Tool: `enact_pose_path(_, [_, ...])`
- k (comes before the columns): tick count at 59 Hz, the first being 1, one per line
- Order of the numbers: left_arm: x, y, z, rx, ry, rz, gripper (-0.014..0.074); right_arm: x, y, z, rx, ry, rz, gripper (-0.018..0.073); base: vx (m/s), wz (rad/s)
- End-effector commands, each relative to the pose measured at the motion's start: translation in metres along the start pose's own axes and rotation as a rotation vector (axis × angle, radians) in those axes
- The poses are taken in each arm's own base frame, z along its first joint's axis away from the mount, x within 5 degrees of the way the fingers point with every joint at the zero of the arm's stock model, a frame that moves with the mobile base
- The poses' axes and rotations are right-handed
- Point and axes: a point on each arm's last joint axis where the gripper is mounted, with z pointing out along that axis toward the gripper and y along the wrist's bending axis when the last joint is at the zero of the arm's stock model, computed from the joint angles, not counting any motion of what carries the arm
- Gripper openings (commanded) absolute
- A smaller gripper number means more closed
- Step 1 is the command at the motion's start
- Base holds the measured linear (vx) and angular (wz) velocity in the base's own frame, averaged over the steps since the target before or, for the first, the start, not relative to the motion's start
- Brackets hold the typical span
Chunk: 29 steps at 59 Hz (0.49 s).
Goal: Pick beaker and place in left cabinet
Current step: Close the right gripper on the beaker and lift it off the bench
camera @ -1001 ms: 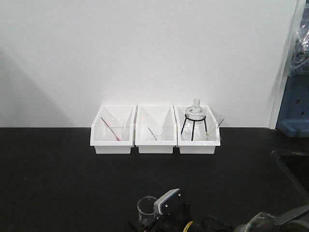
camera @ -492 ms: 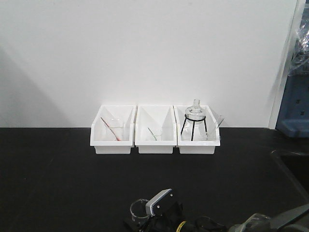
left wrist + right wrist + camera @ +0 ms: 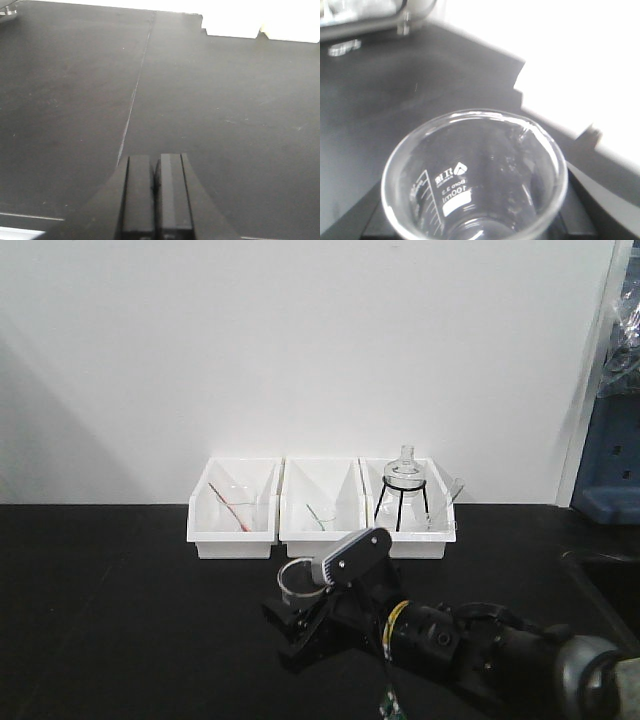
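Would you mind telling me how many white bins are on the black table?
3, side by side in a row: the left bin, the middle bin, and the right bin holding the flask.

White wall (image 3: 300, 340) (bare), black benchtop (image 3: 100, 590)

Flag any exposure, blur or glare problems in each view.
Front view: sharp, evenly lit, soft shadow on the wall at left. Left wrist view: far top edge blown out white; left claw slightly soft. Right wrist view: beaker print legible, background overexposed and blurred, glare on its rim.
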Motion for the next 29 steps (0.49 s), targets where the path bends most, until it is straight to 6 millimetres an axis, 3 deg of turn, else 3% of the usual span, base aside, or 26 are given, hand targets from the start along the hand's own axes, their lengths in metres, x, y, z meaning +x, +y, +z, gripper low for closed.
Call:
enact_pose_path(1, [-0.013, -0.002, -0.003, 0.017, -0.108, -0.008, -0.0006, -0.052, 0.002, -0.026, 0.009, -0.145, -0.009, 0.0236, 0.0, 0.0])
enact_pose_path(2, [-0.013, -0.002, -0.003, 0.017, -0.108, -0.008, -0.0006, -0.074, 0.003, -0.044, 0.034, -0.177, 0.018, 0.0236, 0.0, 0.0])
enact_pose_path(4, [-0.013, -0.002, -0.003, 0.017, -0.108, -0.008, -0.0006, -0.077, 0.004, -0.047, 0.037, -0.178, 0.018, 0.0236, 0.0, 0.0])
enact_pose_path(29, [-0.013, -0.002, -0.003, 0.017, -0.108, -0.008, -0.0006, -0.081, 0.003, -0.056, 0.093, -0.122, 0.015, 0.0236, 0.0, 0.0])
